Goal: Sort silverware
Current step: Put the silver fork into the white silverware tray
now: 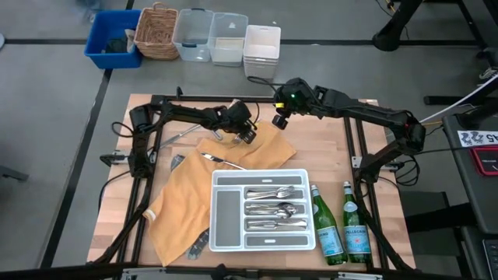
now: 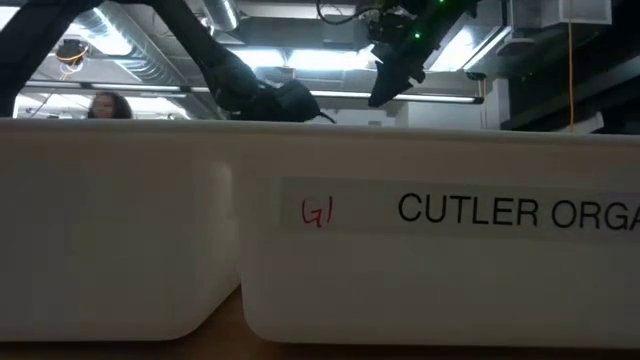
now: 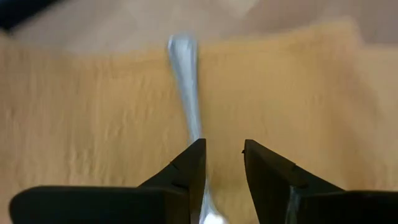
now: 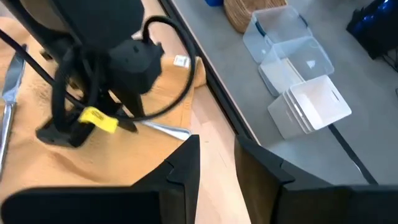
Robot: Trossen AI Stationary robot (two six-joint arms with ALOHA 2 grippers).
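Observation:
An orange cloth [image 1: 183, 202] lies across the wooden table. My left gripper [image 1: 247, 136] is low over the cloth's far part and open. In its wrist view its fingertips [image 3: 222, 155] stand on either side of a slim silver piece of silverware [image 3: 186, 93] lying flat on the cloth. Another piece [image 1: 222, 161] lies on the cloth nearer the white divided tray [image 1: 228, 214], which holds several pieces [image 1: 272, 208]. Two more pieces [image 1: 180, 134] [image 1: 196, 247] lie to the left. My right gripper [image 1: 278, 121] hangs open and empty above the cloth's far right corner. My left gripper comes slanting down from the far left, its fingers along the silver piece, whose near part [image 3: 211, 216] shows in the gap between them. Whether either finger [image 3: 193, 165] touches it, I cannot tell. The piece lies flat on the cloth.
Two green glass bottles [image 1: 342, 233] stand right of the tray near the front edge. Beyond the table's far edge sit a blue bin [image 1: 113, 39], a wicker basket [image 1: 156, 31] and clear containers [image 1: 226, 39]. The tray's white wall [image 2: 320, 230] fills the low view.

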